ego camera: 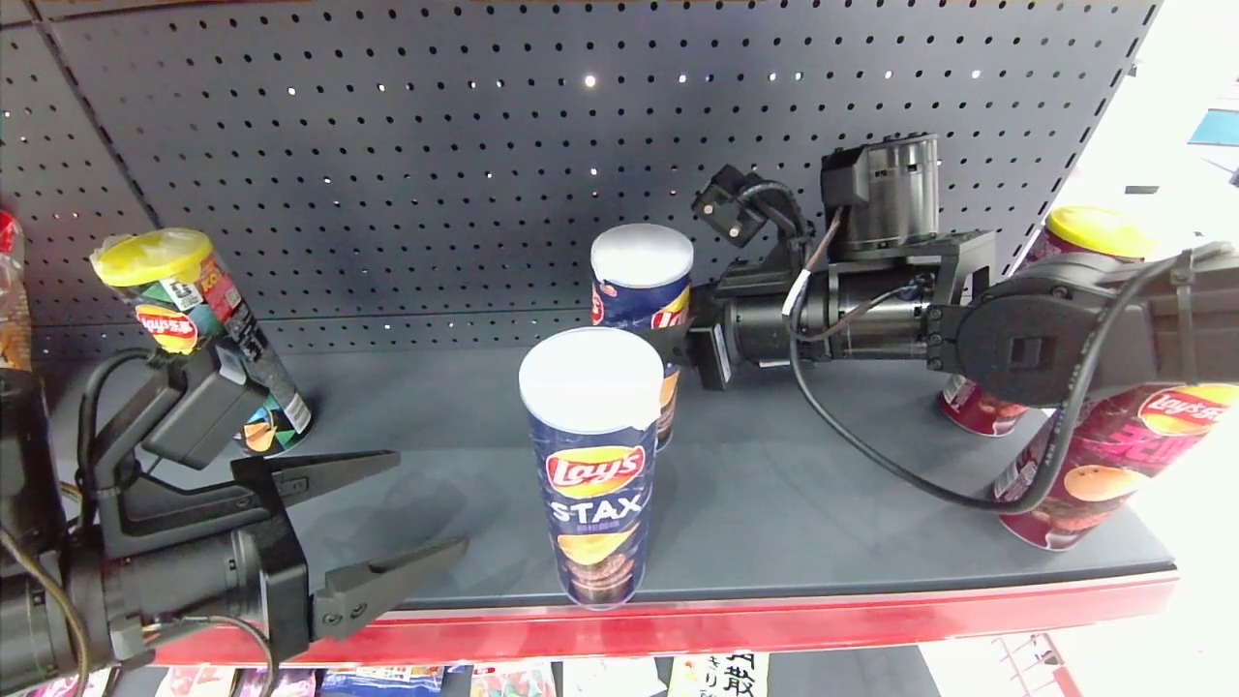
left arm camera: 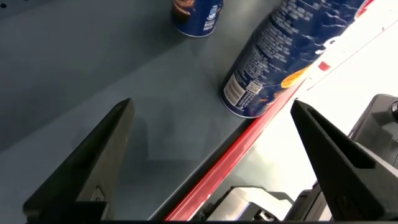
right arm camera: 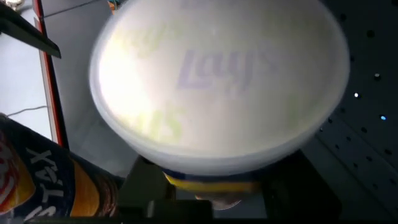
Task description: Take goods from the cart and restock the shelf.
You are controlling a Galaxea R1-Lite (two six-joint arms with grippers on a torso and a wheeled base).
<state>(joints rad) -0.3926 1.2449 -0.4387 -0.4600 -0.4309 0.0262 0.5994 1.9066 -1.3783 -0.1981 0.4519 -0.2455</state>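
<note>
Two blue chip cans with white lids stand on the grey shelf (ego camera: 823, 503). The front can (ego camera: 590, 465) is at the red front lip, free of both grippers. Behind it is the rear can (ego camera: 641, 276), and my right gripper (ego camera: 658, 334) reaches in from the right and is opening at its body. From the right wrist, the rear can's lid (right arm camera: 217, 81) looms over the right gripper (right arm camera: 217, 193), with the front can (right arm camera: 43, 186) beside it. My left gripper (ego camera: 426, 513) stands open and holds nothing, left of the front can. The left gripper (left arm camera: 211, 162) faces the front can (left arm camera: 280, 56).
A yellow-lidded can (ego camera: 194, 319) stands at the shelf's left, clear of the pegboard back wall (ego camera: 436, 145). Two dark red cans (ego camera: 1094, 465) stand at the right end, under my right arm. Bare shelf lies between the left gripper and the front can.
</note>
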